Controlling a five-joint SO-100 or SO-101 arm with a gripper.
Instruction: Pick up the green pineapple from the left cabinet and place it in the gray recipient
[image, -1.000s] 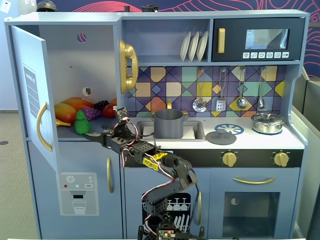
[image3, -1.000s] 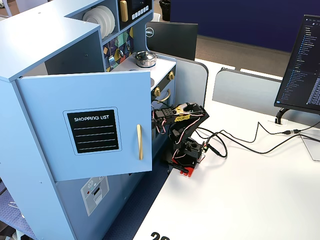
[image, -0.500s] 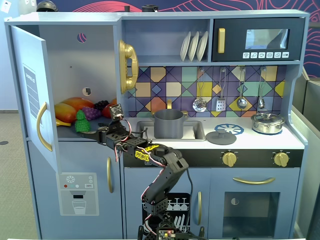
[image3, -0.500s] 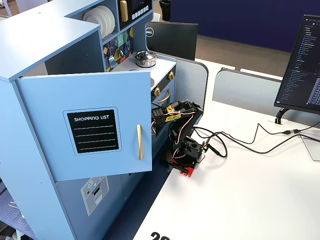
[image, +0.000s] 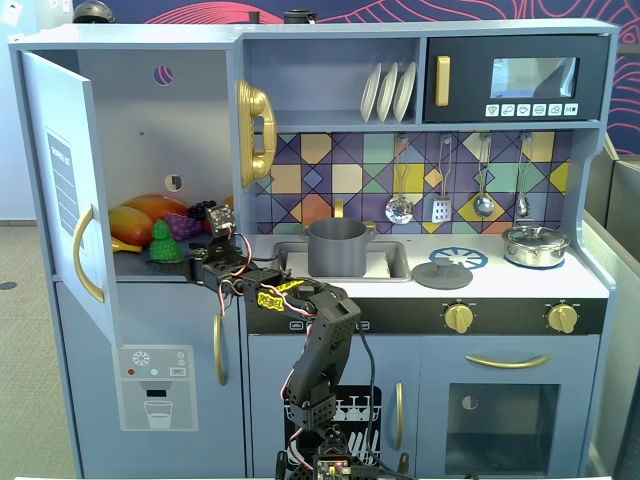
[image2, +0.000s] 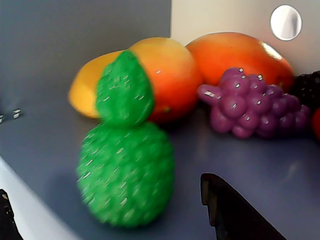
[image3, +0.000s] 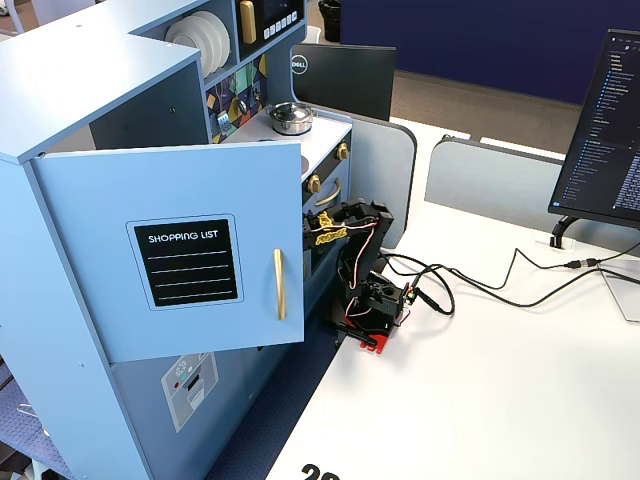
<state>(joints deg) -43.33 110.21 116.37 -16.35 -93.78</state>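
One open gripper (image: 185, 262) near the green pineapple (image: 163, 242) on the left cabinet (image: 150, 120) shelf (blue-gray).

green pineapple (image2: 125, 165) upright on gray shelf (image2: 250, 155), mango (image2: 155, 75) behind it, purple grapes (image2: 250, 105) to the right

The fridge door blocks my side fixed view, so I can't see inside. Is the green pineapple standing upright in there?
Observer: Yes. In the wrist view the green pineapple stands upright on the cabinet floor, just ahead of a mango.
Operator: Is the tool on it yet?
Observer: No. The tool is open, and its fingers sit either side of the pineapple's line, short of it and not touching.
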